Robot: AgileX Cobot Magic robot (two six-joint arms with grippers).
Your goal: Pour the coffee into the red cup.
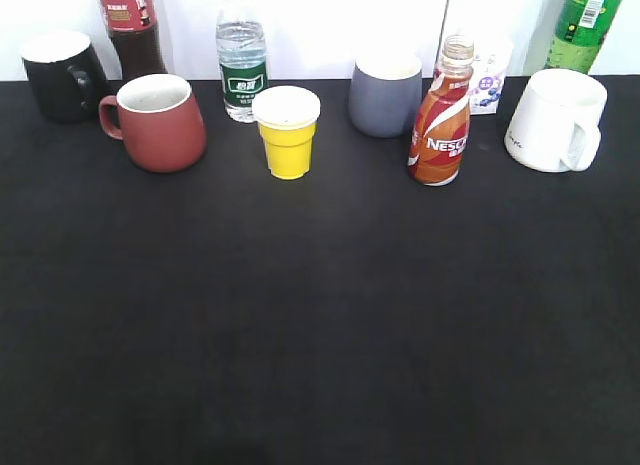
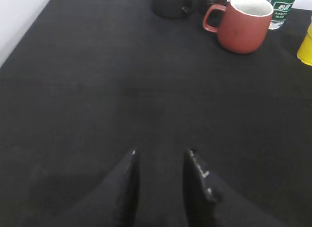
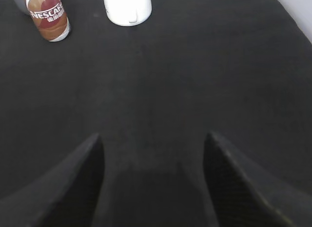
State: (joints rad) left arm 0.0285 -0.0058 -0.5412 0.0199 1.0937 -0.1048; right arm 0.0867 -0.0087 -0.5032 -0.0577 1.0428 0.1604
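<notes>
The coffee bottle point(image 1: 442, 125), orange-brown with a red-brown Nescafe wrap and clear neck, stands upright right of centre at the back; it also shows top left in the right wrist view point(image 3: 48, 17). The red cup point(image 1: 157, 122), a brick-red mug with an off-white inside and its handle to the left, stands at the back left; it also shows in the left wrist view point(image 2: 242, 23). My left gripper point(image 2: 161, 153) is open and empty, well short of the red cup. My right gripper point(image 3: 152, 136) is open wide and empty, well short of the bottle. Neither gripper shows in the exterior view.
Along the back stand a black mug point(image 1: 62, 75), a dark bottle with a red label point(image 1: 132, 30), a water bottle point(image 1: 242, 70), a yellow cup point(image 1: 287, 132), a grey cup point(image 1: 386, 95), a white mug point(image 1: 553, 120), a small carton point(image 1: 489, 80) and a green bottle point(image 1: 583, 25). A black cloth point(image 1: 320, 325) covers the table.
</notes>
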